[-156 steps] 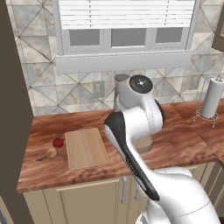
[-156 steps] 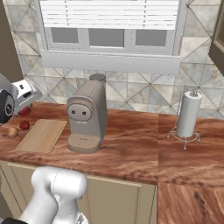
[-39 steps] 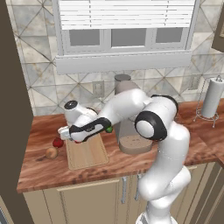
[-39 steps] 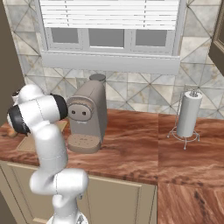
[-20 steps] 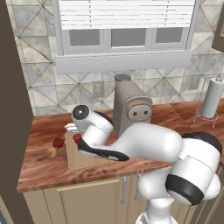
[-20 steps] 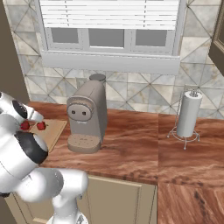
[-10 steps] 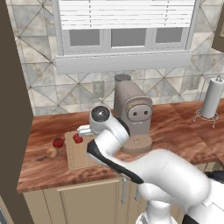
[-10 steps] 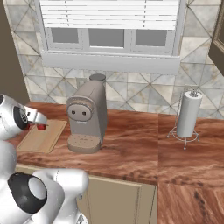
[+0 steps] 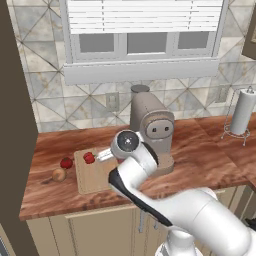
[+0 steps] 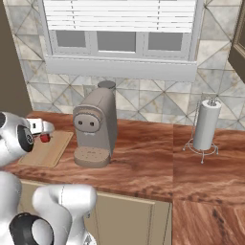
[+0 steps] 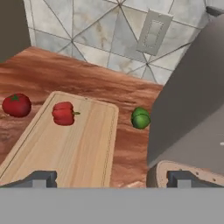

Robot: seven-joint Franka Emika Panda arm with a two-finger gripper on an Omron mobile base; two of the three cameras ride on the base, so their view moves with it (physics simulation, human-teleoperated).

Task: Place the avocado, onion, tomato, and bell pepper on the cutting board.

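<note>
While jaws (image 11: 112, 178) hang wide, empty, bell pepper (image 11: 64, 113) lies on cutting board (image 11: 65, 148) near far corner, stem pointing toward avocado (image 11: 140, 118) on worktop (image 11: 78, 78); tomato (image 11: 16, 105), onion (image 9: 59, 174) off board.

Bell pepper (image 11: 64, 113) on cutting board (image 11: 65, 146); avocado (image 11: 140, 118) beside it.
</note>
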